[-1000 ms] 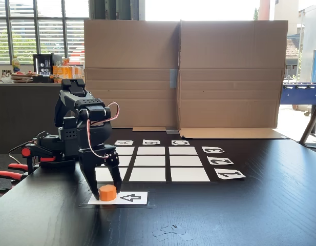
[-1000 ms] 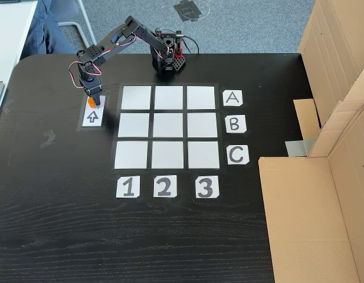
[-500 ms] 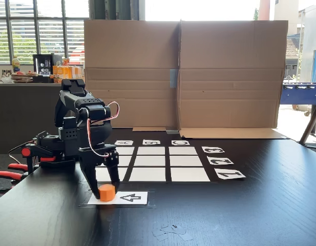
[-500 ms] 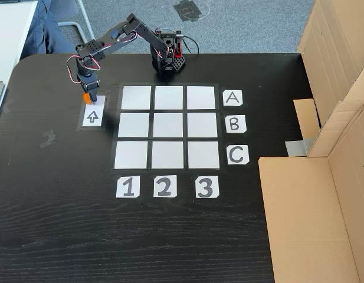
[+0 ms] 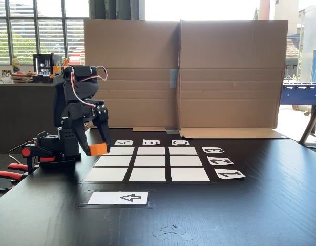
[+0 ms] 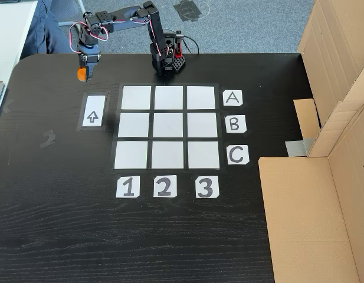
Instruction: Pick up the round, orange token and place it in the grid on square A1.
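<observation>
The round, orange token [image 5: 99,149] [image 6: 81,74] hangs in the air above the black table, off to the left of the grid in both fixed views. My gripper [image 5: 97,148] [image 6: 82,71] is shut on the token, fingers pointing down. The grid [image 5: 150,161] [image 6: 167,125] of white cells lies flat on the table. Square A1 [image 5: 105,175] [image 6: 136,98] is bare; it is the near-left cell in the low fixed view and the top-left cell in the high fixed view. The gripper is left of A1 and raised well above the table.
A white card with a black arrow [image 5: 118,198] [image 6: 92,111] lies bare left of the grid. The arm's base [image 5: 51,150] [image 6: 167,59] stands at the table edge, with red clamps [image 5: 8,175] beside it. Cardboard walls [image 5: 183,77] [image 6: 323,194] border the far side.
The gripper closed on the token on the arrow card, then lifted it up and back toward the base. The arrow card now lies bare.
</observation>
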Robot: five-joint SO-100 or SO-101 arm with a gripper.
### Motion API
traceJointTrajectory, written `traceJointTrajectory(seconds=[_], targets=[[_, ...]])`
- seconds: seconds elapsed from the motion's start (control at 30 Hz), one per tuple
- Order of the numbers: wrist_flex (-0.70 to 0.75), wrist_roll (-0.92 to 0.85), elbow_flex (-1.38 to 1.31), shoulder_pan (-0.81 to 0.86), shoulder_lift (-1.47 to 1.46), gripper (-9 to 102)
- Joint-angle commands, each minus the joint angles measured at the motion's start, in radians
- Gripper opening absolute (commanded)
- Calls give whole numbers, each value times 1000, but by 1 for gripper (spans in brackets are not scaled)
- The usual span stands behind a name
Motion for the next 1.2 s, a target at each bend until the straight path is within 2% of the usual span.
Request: traceJointTrajectory(seconds=[0.0, 0.5, 0.8, 1.0, 1.17], targets=[[14, -25, 103, -3, 189, 8], [12, -54, 778, -92, 815, 7], [-11, -54, 1078, -129, 1034, 7], [-153, -55, 1272, -129, 1074, 7], [-279, -74, 1353, -132, 994, 8]])
